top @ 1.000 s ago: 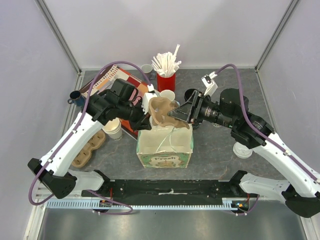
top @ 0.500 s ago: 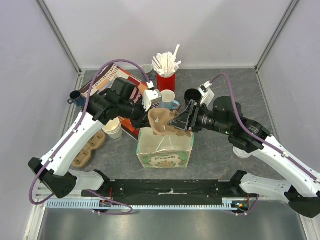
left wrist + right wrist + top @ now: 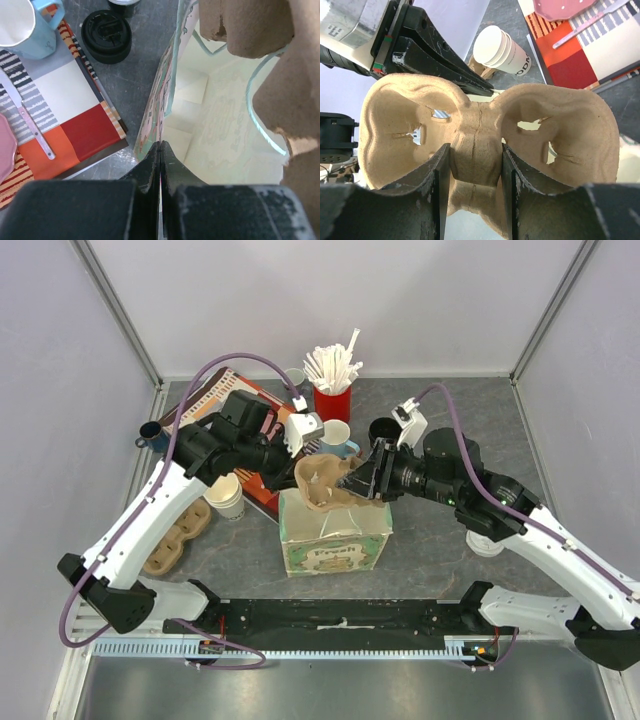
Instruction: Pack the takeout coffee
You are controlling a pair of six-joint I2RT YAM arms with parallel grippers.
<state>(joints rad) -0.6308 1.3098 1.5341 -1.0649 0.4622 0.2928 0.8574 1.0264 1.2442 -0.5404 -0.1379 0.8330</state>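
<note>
Takeout coffee is sitting upright on the table (image 3: 425,540), lids up, outside the paper bag (image 3: 335,555), which is showing you "Fresh" on its front. Your right gripper (image 3: 474,160) is clamping the middle of a pulp cup carrier (image 3: 322,480) over the bag's mouth. Your left gripper (image 3: 160,150) is pinching the bag's rim, fingers together. You're seeing the white-lidded cup (image 3: 226,498) right of the bag, the black-lidded cup (image 3: 381,430) behind it.

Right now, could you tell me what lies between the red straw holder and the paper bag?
The light-blue mug, then the held cup carrier; top view.
</note>
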